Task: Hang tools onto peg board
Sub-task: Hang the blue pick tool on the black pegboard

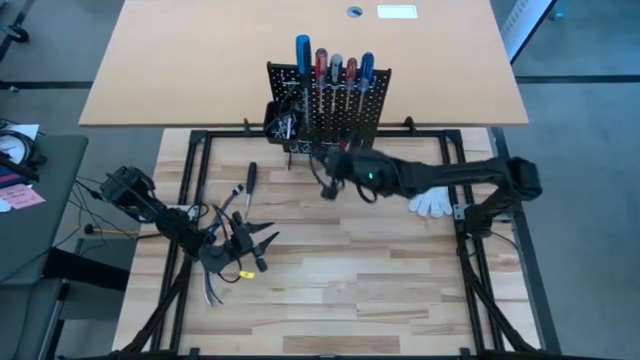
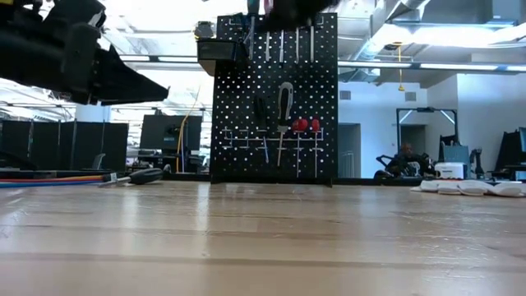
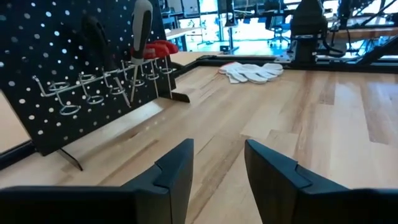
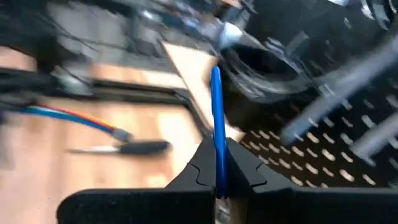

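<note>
Judging the risks first: could slip or twist the slim blue tool (image 4: pixel 216 118) out of the pinch while lining it up with a slot on the peg board (image 1: pixel 330 105), since only a narrow shaft sits between the fingers; could also knock the screwdrivers (image 1: pixel 334 68) already standing along the board's top rail, or nudge the board on its feet, given how close in front of it the right gripper (image 1: pixel 333 178) works. Could miss the hook altogether if the tool tilts in the grip.

Right gripper: just in front of the peg board's lower edge, fingers clamped tight on the blue tool, which stands up straight from between them toward the board's box bin (image 4: pixel 261 68).

Left gripper (image 3: pixel 217 180): well out from the board's front, toward its bin side, low over the table (image 1: pixel 350 290), fingers parted about halfway with nothing between them and touching nothing. Faces the board's front, where a black-handled screwdriver (image 3: pixel 140 37) and red-handled screwdrivers (image 3: pixel 160 47) already hang.

Left to hang: a black-handled screwdriver (image 1: pixel 251 183) lying on the table in front of the board's bin side, apart from both grippers. Off the board's other side, a white glove (image 1: pixel 432 204) beneath the right arm.
</note>
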Robot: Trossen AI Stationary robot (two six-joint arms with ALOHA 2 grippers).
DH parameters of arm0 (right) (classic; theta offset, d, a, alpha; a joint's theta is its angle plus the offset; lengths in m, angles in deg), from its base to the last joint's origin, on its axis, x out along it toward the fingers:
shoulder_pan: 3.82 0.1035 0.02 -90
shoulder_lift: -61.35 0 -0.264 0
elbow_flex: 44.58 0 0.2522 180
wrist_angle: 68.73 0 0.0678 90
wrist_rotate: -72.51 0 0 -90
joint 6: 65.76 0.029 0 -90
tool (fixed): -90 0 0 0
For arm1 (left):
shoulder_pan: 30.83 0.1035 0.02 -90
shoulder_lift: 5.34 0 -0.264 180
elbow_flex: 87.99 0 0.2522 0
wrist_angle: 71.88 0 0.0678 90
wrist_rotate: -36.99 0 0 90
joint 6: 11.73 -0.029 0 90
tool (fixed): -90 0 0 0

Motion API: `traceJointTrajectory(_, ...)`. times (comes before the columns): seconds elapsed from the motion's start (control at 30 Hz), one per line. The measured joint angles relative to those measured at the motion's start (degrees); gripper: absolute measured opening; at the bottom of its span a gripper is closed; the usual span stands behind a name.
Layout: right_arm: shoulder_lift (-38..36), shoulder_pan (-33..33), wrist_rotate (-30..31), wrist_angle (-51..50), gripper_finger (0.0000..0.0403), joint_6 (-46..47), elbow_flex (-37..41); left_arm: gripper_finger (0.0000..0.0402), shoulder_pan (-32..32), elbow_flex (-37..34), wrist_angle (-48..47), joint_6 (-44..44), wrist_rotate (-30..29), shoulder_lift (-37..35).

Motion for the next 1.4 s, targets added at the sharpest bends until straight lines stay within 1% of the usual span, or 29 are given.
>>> traceJointTrajectory(0.1, 1.9, -3.1, 0.2, 0.8, 0.0012, -0.1, 0.0, 0.0138, 0.0, 0.0, -0.3, 0.5, 0.0, 0.0)
traceJointTrajectory(0.2, 3.5, -4.6, -0.1, 2.6, 0.0012, -0.2, 0.1, 0.0139, 0.0, 0.0, -0.5, 0.9, 0.1, 0.0)
traceJointTrajectory(0.5, 3.6, -5.7, -0.8, 4.4, 0.0012, 0.3, 0.1, 0.0139, 0.0, 0.0, -0.5, 1.2, 0.5, 0.0)
traceJointTrajectory(0.9, 4.4, -9.1, -1.7, 5.0, 0.0014, 7.0, 0.2, 0.0138, 0.0, 0.0, -0.4, 1.3, 1.3, 0.0)
traceJointTrajectory(1.03, 4.4, -9.8, -1.8, 4.6, 0.0015, 7.3, 0.2, 0.0138, 0.0, 0.0, -0.3, 1.3, 1.2, 0.0)
traceJointTrajectory(1.2, 4.4, -10.9, -7.0, 4.8, 0.0015, 10.3, 0.2, 0.0138, 0.0, 0.0, -0.3, 1.3, 1.2, 0.0)
traceJointTrajectory(1.4, 4.4, -10.9, -7.6, 5.1, 0.0015, 10.6, 0.2, 0.0138, 0.0, 0.0, -0.3, 1.4, 1.2, 0.0)
